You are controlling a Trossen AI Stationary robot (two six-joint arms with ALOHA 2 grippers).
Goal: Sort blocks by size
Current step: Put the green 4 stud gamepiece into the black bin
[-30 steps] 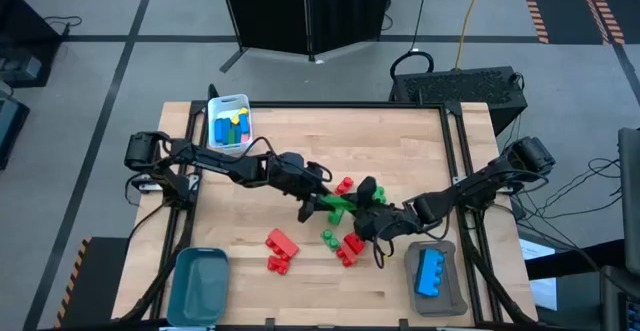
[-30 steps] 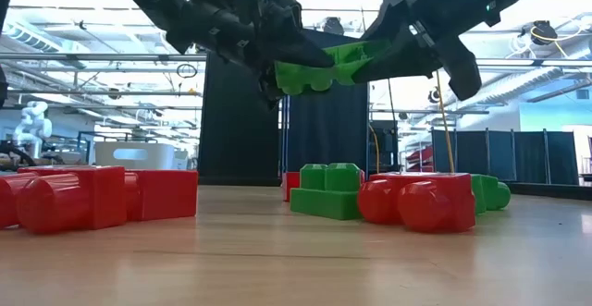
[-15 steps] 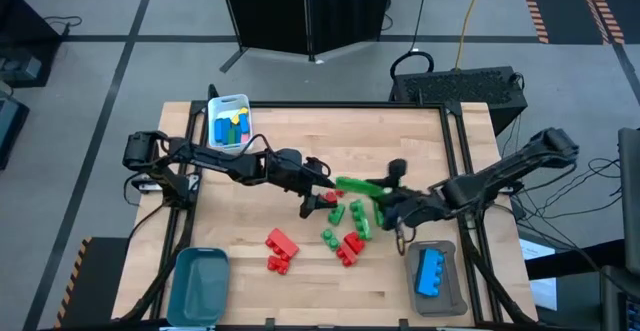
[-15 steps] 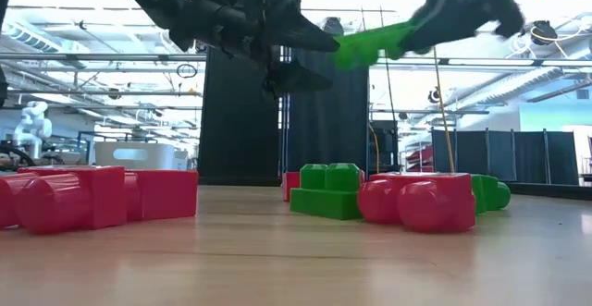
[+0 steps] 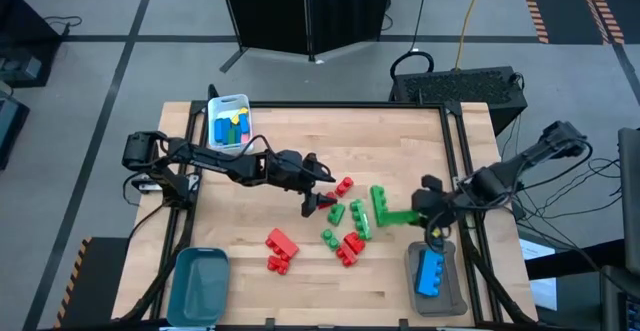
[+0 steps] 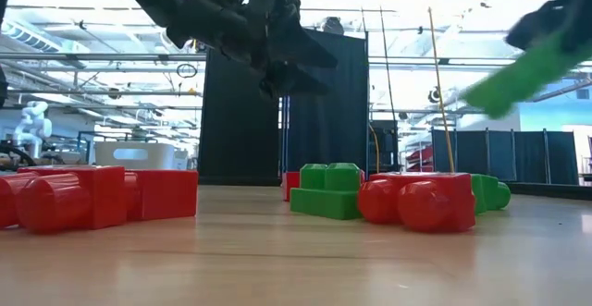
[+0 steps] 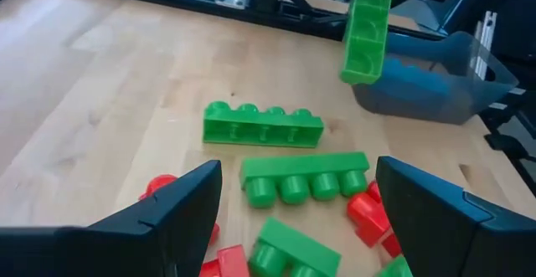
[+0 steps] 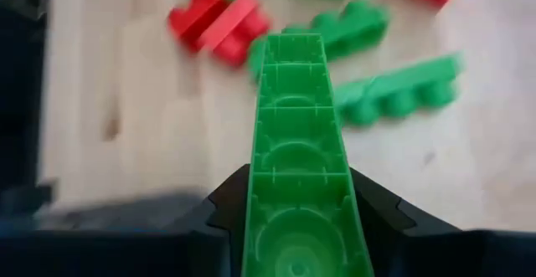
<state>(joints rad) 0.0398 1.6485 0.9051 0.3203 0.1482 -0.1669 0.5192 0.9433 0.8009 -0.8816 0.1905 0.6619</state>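
Note:
My right gripper (image 5: 425, 209) is shut on a long green block (image 5: 400, 217) and holds it in the air near the table's right edge, next to the grey bin (image 5: 452, 293). The block shows blurred in the low view (image 6: 527, 70). My left gripper (image 5: 325, 184) hangs open above mid-table with nothing between its fingers. Beneath and beyond it two long green blocks (image 7: 262, 126) (image 7: 306, 176) lie flat on the wood, with short red (image 5: 343, 184) and green (image 5: 337, 213) blocks around them. My right gripper pinches the long green block between its two fingers (image 8: 377, 202), on the two long sides near one end (image 8: 297, 227). The block sticks out ahead of the fingers with its hollow underside toward the wrist camera. It is lifted clear of the table, slanting down toward the pile.
A blue block (image 5: 430, 271) lies in the grey bin. A white bin (image 5: 245, 102) at the far left holds blue, yellow and green blocks. A teal bin (image 5: 200, 286) stands at the near left. Red blocks (image 5: 282, 249) (image 5: 350, 249) lie near the middle.
My left gripper has opened and let go of the long green block, staying where it was. My right gripper has kept hold, carried the block toward the table's right edge beside the grey bin, and rolled about, so the block has turned.

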